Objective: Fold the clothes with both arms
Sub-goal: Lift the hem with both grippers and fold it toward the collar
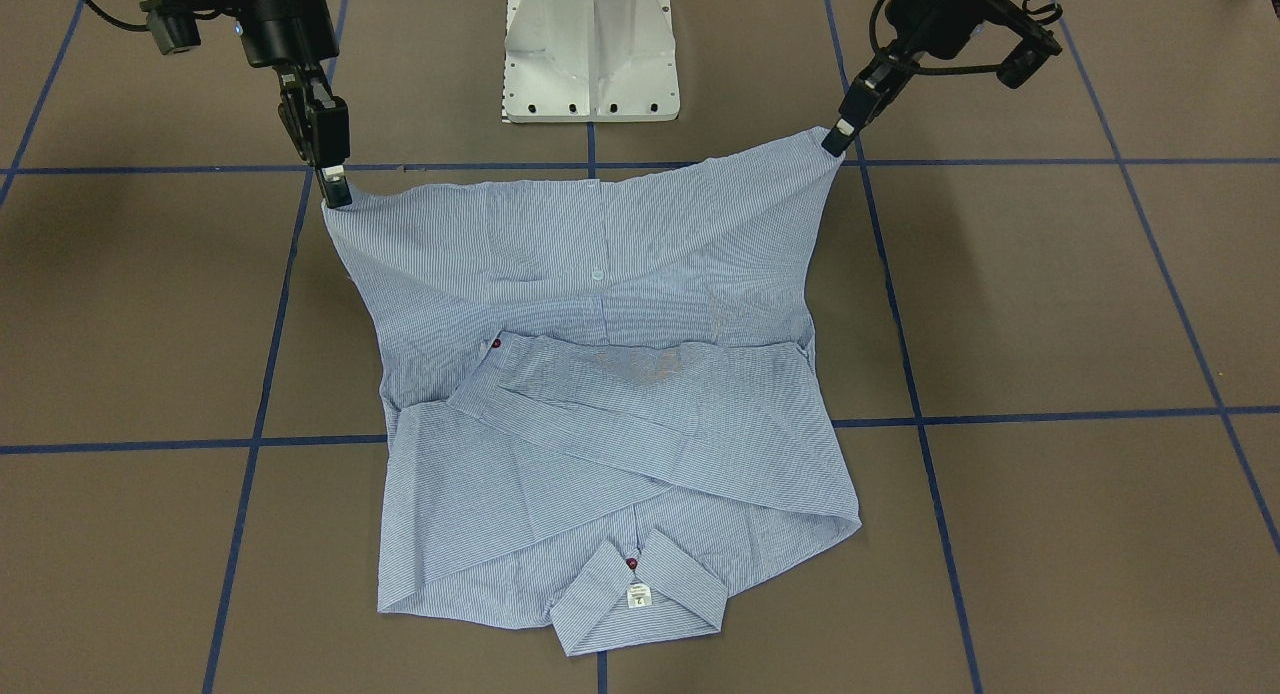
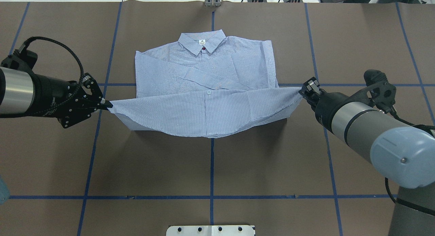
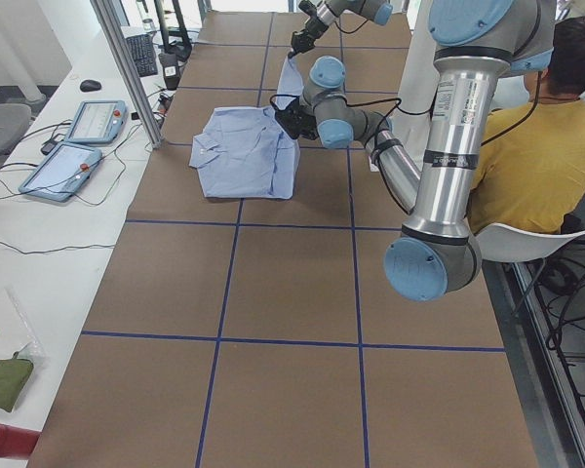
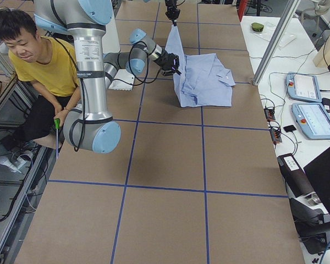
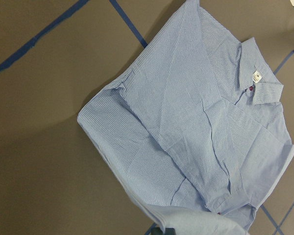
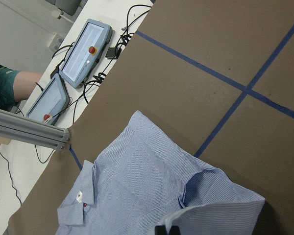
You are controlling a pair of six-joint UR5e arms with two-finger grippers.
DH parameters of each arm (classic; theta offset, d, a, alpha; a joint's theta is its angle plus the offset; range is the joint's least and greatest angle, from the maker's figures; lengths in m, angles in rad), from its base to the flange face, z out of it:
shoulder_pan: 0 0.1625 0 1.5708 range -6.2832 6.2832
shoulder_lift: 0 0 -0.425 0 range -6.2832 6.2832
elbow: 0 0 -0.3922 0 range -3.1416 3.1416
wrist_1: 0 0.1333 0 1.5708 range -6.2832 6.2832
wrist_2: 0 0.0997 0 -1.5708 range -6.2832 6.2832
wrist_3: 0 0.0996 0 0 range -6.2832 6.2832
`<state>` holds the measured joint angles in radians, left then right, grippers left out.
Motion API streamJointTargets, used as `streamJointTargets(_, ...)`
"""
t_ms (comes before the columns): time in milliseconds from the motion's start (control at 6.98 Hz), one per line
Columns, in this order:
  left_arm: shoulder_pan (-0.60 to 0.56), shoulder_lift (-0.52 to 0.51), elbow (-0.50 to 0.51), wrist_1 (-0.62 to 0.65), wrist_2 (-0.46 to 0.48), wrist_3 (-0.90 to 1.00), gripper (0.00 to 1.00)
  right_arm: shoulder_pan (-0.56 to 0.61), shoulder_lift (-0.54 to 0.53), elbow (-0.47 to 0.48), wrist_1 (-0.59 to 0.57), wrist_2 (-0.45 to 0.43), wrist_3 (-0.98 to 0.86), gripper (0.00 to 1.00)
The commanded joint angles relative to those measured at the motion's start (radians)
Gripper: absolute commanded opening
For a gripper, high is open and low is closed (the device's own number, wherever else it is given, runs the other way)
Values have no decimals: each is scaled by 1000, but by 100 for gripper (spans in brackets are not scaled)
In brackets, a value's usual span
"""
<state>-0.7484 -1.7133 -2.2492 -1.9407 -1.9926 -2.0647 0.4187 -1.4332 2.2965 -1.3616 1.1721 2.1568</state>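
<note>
Brown paper-covered table (image 2: 153, 161), marked with a blue tape grid (image 2: 212, 168), carries the light blue-and-white striped button shirt (image 2: 217, 69) at upper centre of the overhead view, with its collar (image 2: 203, 42) toward the top edge. You have the black two-finger left gripper (image 2: 108, 106) and the right gripper (image 2: 302, 92) each pinching one hem corner. The hem hangs stretched above the table, evidently so that the lower half can fold toward the collar without sagging.

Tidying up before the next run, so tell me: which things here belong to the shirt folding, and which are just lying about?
In the job:
striped shirt
left claw and right claw, each pinching a lifted hem corner

Lying about:
teach pendants
keyboard
green pouch
</note>
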Motion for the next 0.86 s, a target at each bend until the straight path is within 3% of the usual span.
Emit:
streamJointTargets(0, -19, -29, 67, -3, 0, 18, 0, 21, 86, -105, 9, -11, -2, 0)
streamJointTargets(430, -55, -196, 300, -7, 11, 104, 0, 115, 181, -283, 9, 9, -20, 0)
streamJointTargets(716, -63, -281, 481, -61, 58, 156, 0, 185, 273, -420, 13, 90, -35, 0)
